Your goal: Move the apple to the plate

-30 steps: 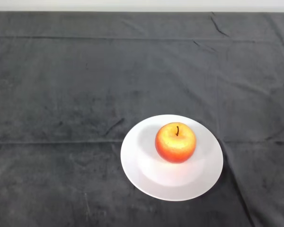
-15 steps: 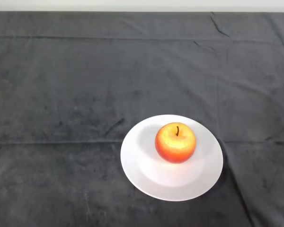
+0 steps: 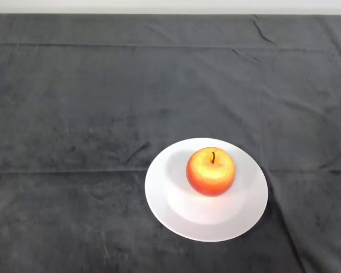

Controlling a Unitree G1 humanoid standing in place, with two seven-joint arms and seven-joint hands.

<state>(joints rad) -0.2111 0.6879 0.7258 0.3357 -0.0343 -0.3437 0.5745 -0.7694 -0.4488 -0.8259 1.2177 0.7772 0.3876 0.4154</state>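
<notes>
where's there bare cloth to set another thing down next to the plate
Bare dark cloth lies all along the left of the white plate and behind it to the table's far edge. Right of the plate is a narrower strip. The apple takes the plate's middle.

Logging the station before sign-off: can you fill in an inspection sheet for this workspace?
Surface: dark cloth, creased in places, covers the table.
Job's things: apple, stem up, sits on the white plate, slightly toward its far side.
Clutter: nothing seen.
Hand: nothing seen.
Cables: nothing seen.
Surroundings: a pale strip runs beyond the cloth's far edge.
</notes>
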